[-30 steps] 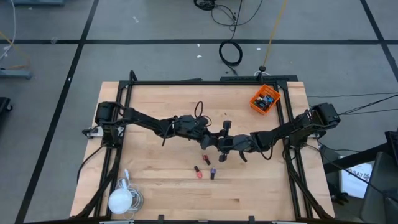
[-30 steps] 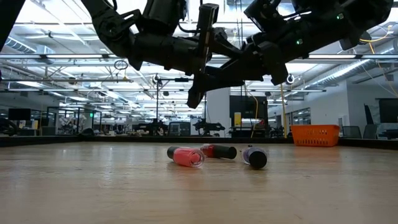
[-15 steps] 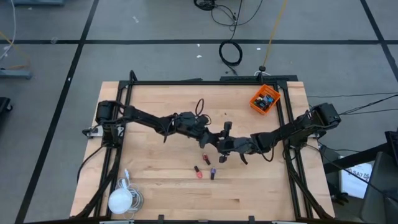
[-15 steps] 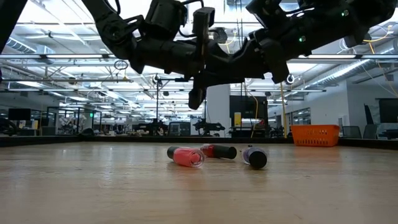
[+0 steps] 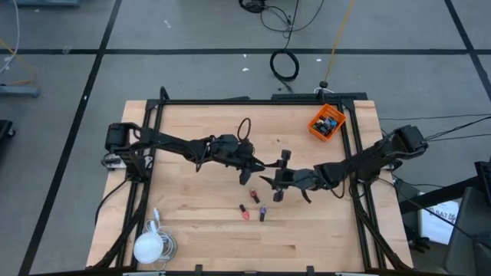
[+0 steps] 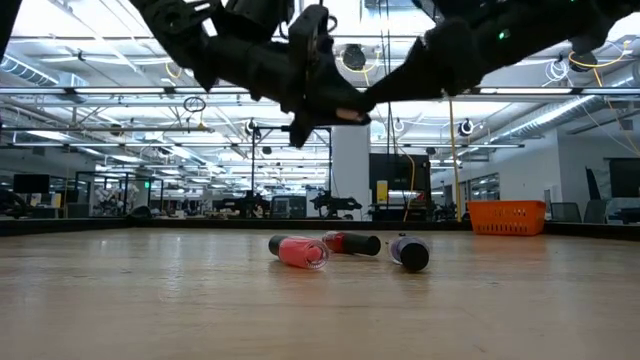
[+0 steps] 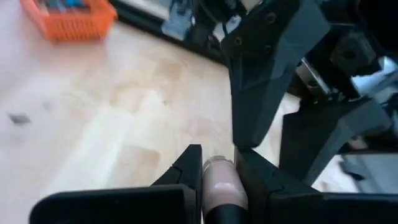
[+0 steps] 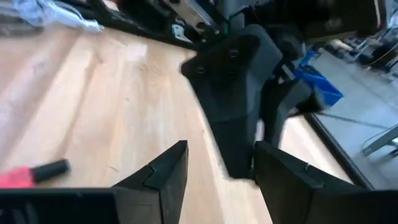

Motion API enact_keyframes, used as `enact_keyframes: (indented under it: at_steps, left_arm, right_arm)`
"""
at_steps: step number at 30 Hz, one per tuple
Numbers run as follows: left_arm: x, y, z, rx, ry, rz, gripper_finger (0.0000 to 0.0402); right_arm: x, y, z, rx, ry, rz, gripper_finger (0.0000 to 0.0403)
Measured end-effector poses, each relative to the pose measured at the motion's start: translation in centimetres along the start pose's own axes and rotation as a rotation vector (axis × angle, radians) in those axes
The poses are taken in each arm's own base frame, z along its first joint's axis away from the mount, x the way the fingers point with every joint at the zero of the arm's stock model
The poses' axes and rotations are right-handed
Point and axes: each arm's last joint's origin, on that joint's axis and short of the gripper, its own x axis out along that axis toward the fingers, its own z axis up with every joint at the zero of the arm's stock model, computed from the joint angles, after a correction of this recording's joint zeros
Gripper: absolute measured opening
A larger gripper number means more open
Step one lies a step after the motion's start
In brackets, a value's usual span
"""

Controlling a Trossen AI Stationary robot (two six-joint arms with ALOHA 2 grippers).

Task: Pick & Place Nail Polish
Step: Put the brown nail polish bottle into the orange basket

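Left claw (image 7: 219, 171) is pinching a pale pink nail polish bottle (image 7: 221, 185) right between its fingertips, up off the table (image 5: 192, 230) near mid-frame in the high view. Right claw (image 8: 219, 163) sits spread just beside it, nothing in it. Three more bottles (image 5: 252, 211) lie on the wood just below both claws, red, pink and purple. The orange bin (image 5: 326, 123) sits upper right.

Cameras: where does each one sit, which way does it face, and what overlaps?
High: overhead, straight down; both arms, orange bin.
Low: table-top level, across the table; arms overhead, three lying bottles.
Left wrist: past the left gripper, fingers shut on a pale pink bottle.
Right wrist: past the right gripper, fingers parted, empty.
Shared: both wrist views show the other gripper.
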Motion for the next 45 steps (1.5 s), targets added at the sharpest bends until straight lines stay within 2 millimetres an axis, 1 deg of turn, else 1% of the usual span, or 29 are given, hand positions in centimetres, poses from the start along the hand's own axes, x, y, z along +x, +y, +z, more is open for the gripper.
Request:
enact_keyframes:
  at_steps: [4, 8, 11, 15, 19, 22, 26, 28, 31, 35, 37, 42, 45]
  left_arm:
    - [-0.5, -1.6, 0.2, 0.109, -0.014, 0.037, 0.0053]
    - [-0.5, -2.9, 0.0, 0.198, -0.027, 0.047, 0.0053]
    - [-0.3, -3.8, -0.4, 0.296, -0.025, 0.054, 0.0053]
    - [-0.2, -5.6, -1.2, 0.490, -0.021, 0.073, 0.0053]
    - [-0.2, -7.5, -2.2, 0.722, -0.001, 0.123, 0.0053]
    - [-0.2, -8.7, -3.0, 0.885, 0.030, 0.155, 0.0053]
    - [-0.3, -9.8, -3.5, 1.004, 0.038, 0.200, 0.0057]
    - [-0.4, -10.0, -3.7, 1.039, 0.043, 0.237, 0.0061]
    - [-0.5, -10.1, -3.7, 1.046, 0.046, 0.296, 0.0059]
    - [-0.4, -9.8, -3.4, 1.013, 0.033, 0.307, 0.0053]
    - [-0.4, -9.7, -3.3, 1.014, 0.030, 0.309, 0.0053]
    - [-0.4, -9.6, -3.3, 1.099, 0.047, 0.320, 0.0054]
    - [-0.4, -9.6, -3.3, 1.174, 0.059, 0.320, 0.0056]
  right_arm:
    - [-1.3, -1.1, 0.1, 0.035, 0.079, -0.001, 0.0164]
    - [-2.5, -2.3, -0.2, 0.102, 0.140, -0.017, 0.0158]
    - [-3.1, -2.8, -1.1, 0.152, 0.153, -0.028, 0.0154]
    - [-3.5, -3.4, -2.3, 0.214, 0.122, -0.046, 0.0149]
    - [-3.5, -3.8, -3.0, 0.259, 0.056, -0.067, 0.0145]
    - [-3.4, -4.1, -3.5, 0.273, 0.039, -0.078, 0.0143]
    - [-3.4, -4.4, -4.1, 0.276, 0.058, -0.094, 0.0143]
    - [-3.3, -4.7, -4.3, 0.300, 0.064, -0.105, 0.0142]
    - [-3.1, -4.9, -4.4, 0.343, 0.064, -0.105, 0.0139]
    - [-3.0, -4.9, -3.9, 0.398, 0.027, 0.050, 0.0135]
    - [-2.9, -5.0, -3.6, 0.423, -0.004, 0.101, 0.0134]
    - [-2.9, -5.1, -2.9, 0.523, -0.072, 0.133, 0.0134]
    - [-2.4, -4.6, -2.6, 0.540, -0.121, 0.241, 0.0136]
